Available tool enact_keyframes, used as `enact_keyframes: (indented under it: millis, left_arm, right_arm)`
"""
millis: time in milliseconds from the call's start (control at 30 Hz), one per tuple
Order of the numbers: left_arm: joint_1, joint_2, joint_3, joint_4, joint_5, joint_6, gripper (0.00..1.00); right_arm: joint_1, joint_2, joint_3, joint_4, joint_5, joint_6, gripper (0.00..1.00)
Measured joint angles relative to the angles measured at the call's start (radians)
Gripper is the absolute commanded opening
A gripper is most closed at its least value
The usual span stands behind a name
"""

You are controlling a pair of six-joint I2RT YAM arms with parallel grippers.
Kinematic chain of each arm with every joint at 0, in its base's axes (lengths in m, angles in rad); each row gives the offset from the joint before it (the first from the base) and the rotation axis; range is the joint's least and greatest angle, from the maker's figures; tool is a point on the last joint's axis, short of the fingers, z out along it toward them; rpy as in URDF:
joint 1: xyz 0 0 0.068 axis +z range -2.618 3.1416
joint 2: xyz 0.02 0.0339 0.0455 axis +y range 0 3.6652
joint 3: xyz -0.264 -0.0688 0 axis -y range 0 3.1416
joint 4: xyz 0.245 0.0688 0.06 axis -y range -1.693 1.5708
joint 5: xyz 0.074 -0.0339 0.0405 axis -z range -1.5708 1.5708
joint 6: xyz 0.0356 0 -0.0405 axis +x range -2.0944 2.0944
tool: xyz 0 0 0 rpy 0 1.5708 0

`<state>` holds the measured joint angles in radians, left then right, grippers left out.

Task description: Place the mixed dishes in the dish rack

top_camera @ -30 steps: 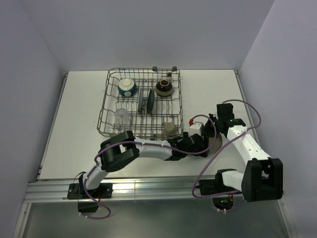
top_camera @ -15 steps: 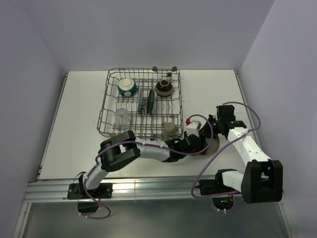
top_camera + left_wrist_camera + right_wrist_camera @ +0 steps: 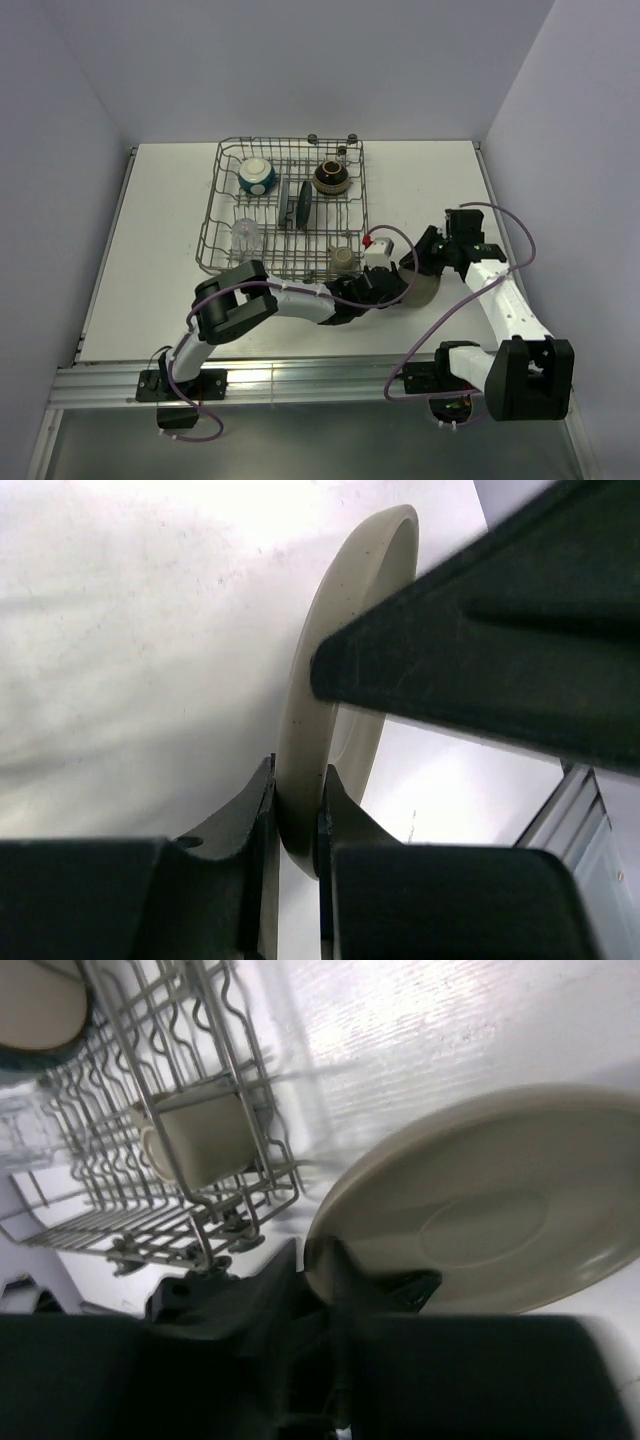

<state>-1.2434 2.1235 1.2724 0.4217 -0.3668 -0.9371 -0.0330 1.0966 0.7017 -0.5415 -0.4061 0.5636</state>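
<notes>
A beige plate (image 3: 426, 290) stands on edge to the right of the dish rack (image 3: 213, 215). My left gripper (image 3: 296, 810) is shut on its lower rim (image 3: 330, 630); in the top view it (image 3: 404, 290) sits at the plate's left side. The right gripper (image 3: 432, 262) is at the plate's far side, one dark finger (image 3: 480, 650) lying over the plate's face; its jaws are hidden. The rack holds a teal bowl (image 3: 256, 176), a dark brown bowl (image 3: 331, 177), a clear glass (image 3: 246, 238), an olive-grey mug (image 3: 343, 258) and upright plates (image 3: 299, 205).
The rack's near right corner (image 3: 215, 1230), with the mug (image 3: 200, 1140) inside it, lies close to the left of the held plate (image 3: 480, 1200). White tabletop (image 3: 150, 260) spreads on both sides of the rack. Purple cables loop off both arms.
My left gripper has shut on the plate's rim. Plate and left gripper have shifted a little back and up, and the right wrist has risen slightly.
</notes>
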Motion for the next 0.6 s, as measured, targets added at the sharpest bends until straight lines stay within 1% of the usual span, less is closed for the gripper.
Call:
enact_keyframes:
  millis: [33,67,100,133,167,367,433,600]
  left_arm:
    - [-0.003,-0.01,-0.012,0.0,0.003,0.006,0.0]
    - [-0.008,-0.026,-0.03,0.0,0.003,0.009,0.0]
    - [-0.012,-0.039,-0.045,-0.004,0.003,0.01,0.0]
    - [-0.018,-0.056,-0.06,-0.016,0.003,0.013,0.0]
    - [-0.023,-0.071,-0.067,-0.034,0.004,0.014,0.0]
    - [-0.046,-0.192,-0.126,-0.177,0.028,0.031,0.0]
    - [-0.047,-0.256,-0.155,-0.23,0.039,0.037,0.0]
    - [-0.041,-0.454,-0.18,-0.37,0.073,0.065,0.0]
  right_arm:
    - [0.0,0.0,0.004,-0.008,0.0,-0.005,0.4]
    - [-0.002,0.0,0.012,-0.016,0.008,-0.01,0.61]
    - [-0.006,0.0,0.027,-0.031,0.017,-0.007,0.74]
    - [-0.01,-0.003,0.047,-0.047,0.027,-0.013,0.85]
    - [-0.012,-0.01,0.072,-0.063,0.037,-0.019,0.99]
    - [-0.014,-0.114,0.279,-0.144,0.08,-0.05,1.0]
    - [-0.014,-0.161,0.339,-0.163,0.08,-0.066,1.0]
    - [-0.014,-0.232,0.36,-0.196,0.03,-0.098,1.0]
